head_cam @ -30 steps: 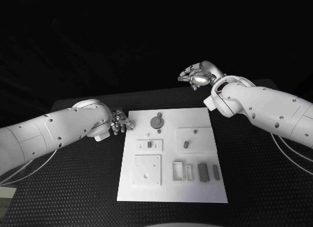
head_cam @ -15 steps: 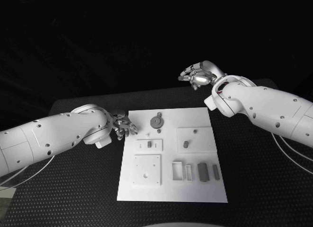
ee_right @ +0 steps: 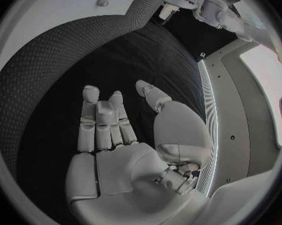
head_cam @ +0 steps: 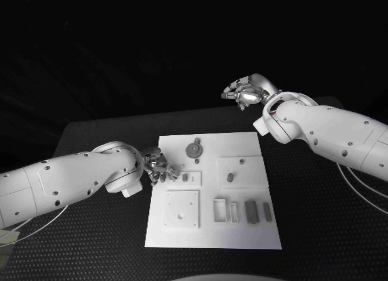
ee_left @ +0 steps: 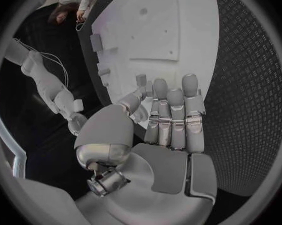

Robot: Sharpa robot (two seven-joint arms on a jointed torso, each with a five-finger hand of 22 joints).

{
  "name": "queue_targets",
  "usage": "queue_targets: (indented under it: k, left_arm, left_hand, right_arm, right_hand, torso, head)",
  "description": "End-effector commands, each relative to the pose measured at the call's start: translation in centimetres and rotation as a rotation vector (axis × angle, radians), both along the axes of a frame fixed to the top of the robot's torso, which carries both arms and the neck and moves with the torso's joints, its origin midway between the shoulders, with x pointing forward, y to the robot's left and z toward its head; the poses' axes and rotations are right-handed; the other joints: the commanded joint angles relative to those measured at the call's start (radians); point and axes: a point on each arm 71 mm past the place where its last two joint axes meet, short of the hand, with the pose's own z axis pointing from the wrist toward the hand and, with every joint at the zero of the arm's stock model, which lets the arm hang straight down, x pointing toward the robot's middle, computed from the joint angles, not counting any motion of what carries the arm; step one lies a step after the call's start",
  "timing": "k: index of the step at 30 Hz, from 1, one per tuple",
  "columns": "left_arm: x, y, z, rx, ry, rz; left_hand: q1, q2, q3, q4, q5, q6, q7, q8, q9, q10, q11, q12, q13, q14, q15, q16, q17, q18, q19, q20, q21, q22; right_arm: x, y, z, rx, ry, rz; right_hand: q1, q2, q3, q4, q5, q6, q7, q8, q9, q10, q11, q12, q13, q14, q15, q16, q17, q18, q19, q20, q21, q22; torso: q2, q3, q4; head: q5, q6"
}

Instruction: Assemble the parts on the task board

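Over the last second the left hand [head_cam: 157, 168] has slid from off the board's [head_cam: 245, 234] left edge onto it, fingers [ee_left: 172, 110] nearly closed, near the small parts [head_cam: 186, 177] at its left side, likely holding one, while the right hand [head_cam: 245, 93] stays raised beyond the board's far end, open.

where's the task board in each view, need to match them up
Head view: task board, mid-table, between both arms.
Left wrist view: task board, beyond the left hand.
Right wrist view: task board, far beyond the right hand.
Shared landmark: the black table.
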Motion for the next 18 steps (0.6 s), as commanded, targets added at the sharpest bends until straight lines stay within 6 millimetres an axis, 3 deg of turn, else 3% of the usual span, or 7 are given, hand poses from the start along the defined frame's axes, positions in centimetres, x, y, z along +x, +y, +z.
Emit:
queue_targets:
  k: [1, 18]
  left_arm:
    - [-0.10, -0.26, 0.08, 0.015, -0.017, -0.006]
    - [-0.07, -0.24, -0.36, 0.077, -0.073, 0.008]
  left_hand:
    - [0.012, 0.005, 0.017, -0.010, 0.004, 0.007, -0.003, 0.025, 0.002, 0.027, -0.022, 0.006, 0.002, 0.017, -0.023, 0.004, 0.001, 0.015, 0.009, -0.010, 0.004, 0.001]
    - [0.008, 0.005, 0.018, -0.009, 0.004, 0.012, -0.007, 0.031, 0.002, 0.035, -0.026, 0.016, 0.010, 0.024, -0.030, 0.019, 0.004, 0.014, 0.017, -0.016, 0.013, 0.014]
  right_arm:
    - [-0.04, 0.11, 0.00, 0.000, 0.002, 0.013]
    - [-0.05, 0.15, -0.02, 0.000, 0.004, 0.016]
  right_hand:
    - [-0.011, 0.000, 0.000, 0.006, 0.003, -0.001, 0.005, -0.006, -0.002, -0.007, 0.001, 0.005, -0.002, -0.008, 0.000, -0.004, 0.002, 0.012, 0.001, -0.004, -0.003, 0.019]
    - [-0.012, 0.000, 0.000, 0.007, 0.003, -0.001, 0.005, -0.006, -0.002, -0.008, 0.001, 0.005, -0.002, -0.008, 0.000, -0.004, 0.002, 0.012, 0.000, -0.004, -0.003, 0.019]
  torso:
    - [0.000, 0.0006, -0.0004]
    - [0.000, 0.0016, -0.0016]
  head:
    - [0.002, -0.003]
    - [0.004, -0.008]
